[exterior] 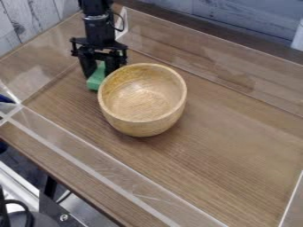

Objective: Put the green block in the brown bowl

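text: none readable from my feed | labels/brands/numbers: none legible | surfaces checked: wooden table (pixel 225 151), brown bowl (pixel 143 99), green block (pixel 91 82), gripper (pixel 97 67)

Wood-grain table (pixel 225 142), brown laminate w/ grain running lengthwise, ringed by a low clear plastic wall, esp. visible along the front and left edges. On it: brown bowl (pixel 142 99), round, thick-walled, paler inside, upright, sitting left of centre toward the back. Green block (pixel 91 81) held in the gripper just beside the bowl's left rim; can't tell if they touch. Rest of the top to the right and front is bare wood.
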`<state>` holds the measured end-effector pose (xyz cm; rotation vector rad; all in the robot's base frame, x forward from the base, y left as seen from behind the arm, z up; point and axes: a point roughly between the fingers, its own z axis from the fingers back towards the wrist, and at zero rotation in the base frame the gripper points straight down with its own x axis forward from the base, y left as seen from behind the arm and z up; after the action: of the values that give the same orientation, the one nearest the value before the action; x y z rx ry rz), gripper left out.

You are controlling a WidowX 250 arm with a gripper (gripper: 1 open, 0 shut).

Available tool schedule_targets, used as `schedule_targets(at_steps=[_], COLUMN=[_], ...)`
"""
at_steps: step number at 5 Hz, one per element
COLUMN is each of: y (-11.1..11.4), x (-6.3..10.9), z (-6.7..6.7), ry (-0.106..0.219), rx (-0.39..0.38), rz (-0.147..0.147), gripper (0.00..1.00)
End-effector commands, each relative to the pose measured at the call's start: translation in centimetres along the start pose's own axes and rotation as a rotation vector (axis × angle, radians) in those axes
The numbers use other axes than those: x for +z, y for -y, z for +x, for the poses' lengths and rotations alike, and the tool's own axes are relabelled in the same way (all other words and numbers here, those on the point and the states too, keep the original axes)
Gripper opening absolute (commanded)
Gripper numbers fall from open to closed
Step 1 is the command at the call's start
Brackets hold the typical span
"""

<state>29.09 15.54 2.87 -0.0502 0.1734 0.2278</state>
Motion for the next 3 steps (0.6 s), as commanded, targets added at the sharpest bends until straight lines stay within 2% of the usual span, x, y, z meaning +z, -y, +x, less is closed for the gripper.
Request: schedule_targets(at_steps=[1, 3], y=[0.1, 1.5], x=[2.9, 6.2], z=[1.2, 0.4], ry=[0.085, 0.133], rx=[-0.006, -0.037], rz=[0.014, -0.03], gripper=[0.0, 0.0])
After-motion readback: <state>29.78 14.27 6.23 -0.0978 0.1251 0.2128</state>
